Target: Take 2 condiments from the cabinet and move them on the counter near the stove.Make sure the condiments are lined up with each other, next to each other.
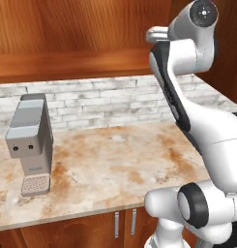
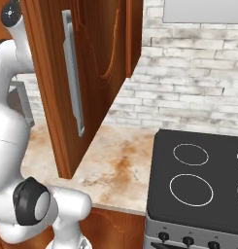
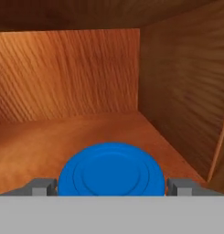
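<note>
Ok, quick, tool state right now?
Tool: open, fingertips standing either side of the blue lid in the cabinet; whether they touch it cannot be told.

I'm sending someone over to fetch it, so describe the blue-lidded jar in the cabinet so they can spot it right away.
Look inside the reddish-brown wooden cabinet above the counter, on its plank shelf. The jar sits near the front, between the fingertips of the open gripper. Its round, bright blue lid stands out against the brown wood all around it.
</note>
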Motion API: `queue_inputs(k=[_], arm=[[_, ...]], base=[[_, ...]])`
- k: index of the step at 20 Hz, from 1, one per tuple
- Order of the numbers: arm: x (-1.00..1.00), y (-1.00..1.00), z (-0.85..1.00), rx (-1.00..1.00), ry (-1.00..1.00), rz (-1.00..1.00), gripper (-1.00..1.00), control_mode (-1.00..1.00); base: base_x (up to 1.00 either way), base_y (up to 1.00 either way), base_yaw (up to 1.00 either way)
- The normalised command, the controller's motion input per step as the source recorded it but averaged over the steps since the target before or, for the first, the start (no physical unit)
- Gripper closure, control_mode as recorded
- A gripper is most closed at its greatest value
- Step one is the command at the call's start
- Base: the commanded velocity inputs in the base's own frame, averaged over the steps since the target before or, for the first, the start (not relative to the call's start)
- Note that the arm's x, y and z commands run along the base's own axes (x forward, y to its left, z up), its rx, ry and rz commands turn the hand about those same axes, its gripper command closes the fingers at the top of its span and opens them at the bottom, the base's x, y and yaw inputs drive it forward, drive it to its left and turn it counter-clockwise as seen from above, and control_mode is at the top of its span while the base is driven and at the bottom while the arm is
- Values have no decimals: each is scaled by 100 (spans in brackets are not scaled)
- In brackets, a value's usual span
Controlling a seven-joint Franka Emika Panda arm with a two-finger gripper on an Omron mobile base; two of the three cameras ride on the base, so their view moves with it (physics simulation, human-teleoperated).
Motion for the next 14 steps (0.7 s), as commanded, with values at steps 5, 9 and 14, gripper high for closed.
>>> queue_inputs(k=[5,9,14], arm=[[-100,17,0,-2,1,25,100,-100],[-100,4,-11,0,0,11,100,-100],[-99,0,-21,0,0,0,100,-100]], base=[[0,0,0],[0,0,0],[0,0,0]])
